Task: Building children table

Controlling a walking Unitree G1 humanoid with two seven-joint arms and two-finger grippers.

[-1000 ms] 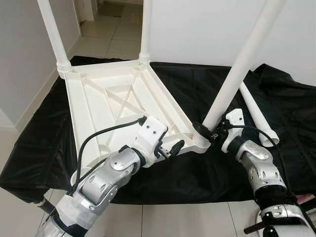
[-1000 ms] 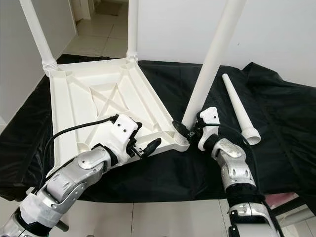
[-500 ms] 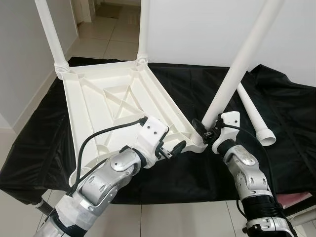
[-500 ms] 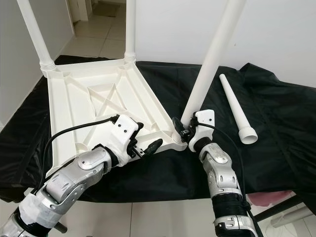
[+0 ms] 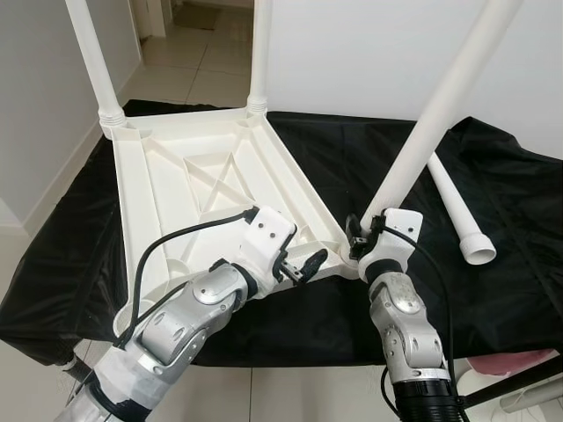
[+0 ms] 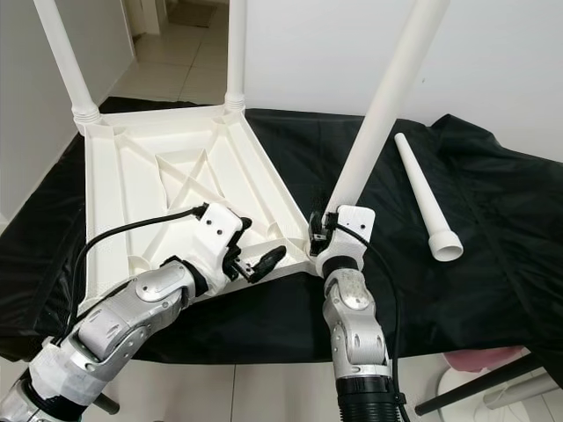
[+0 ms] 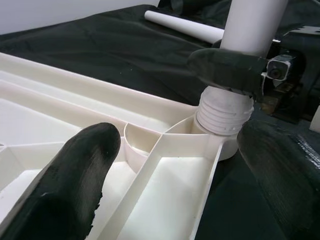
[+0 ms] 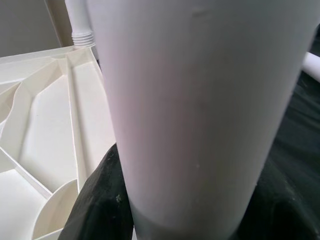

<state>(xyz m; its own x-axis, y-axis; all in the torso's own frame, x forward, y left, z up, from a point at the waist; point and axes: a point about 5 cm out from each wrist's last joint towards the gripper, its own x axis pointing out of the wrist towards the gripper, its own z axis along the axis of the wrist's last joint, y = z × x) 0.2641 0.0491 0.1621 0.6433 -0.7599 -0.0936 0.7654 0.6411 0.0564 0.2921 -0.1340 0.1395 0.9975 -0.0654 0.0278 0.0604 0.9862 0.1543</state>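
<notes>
A white plastic table top (image 5: 202, 180) lies upside down on a black cloth. Two white legs (image 5: 95, 61) (image 5: 259, 53) stand upright in its far corners. A third leg (image 5: 435, 110) leans to the right out of the near right corner socket (image 7: 220, 117). My right gripper (image 5: 362, 236) is shut on this leg just above its threaded base, and black fingers (image 8: 102, 200) wrap both sides of it. My left gripper (image 5: 301, 265) is open over the table top's near rim, left of that socket, with its fingers (image 7: 82, 170) spread apart.
A fourth white leg (image 6: 427, 198) lies loose on the black cloth (image 5: 519, 211) to the right. The cloth-covered surface ends just before my arms, with tiled floor (image 5: 290, 396) below. A white wall stands behind and a doorway opens at the far left.
My right forearm has swung left from the right side to directly below the leg's base, still gripping the leg. The left gripper has stayed at the rim.
</notes>
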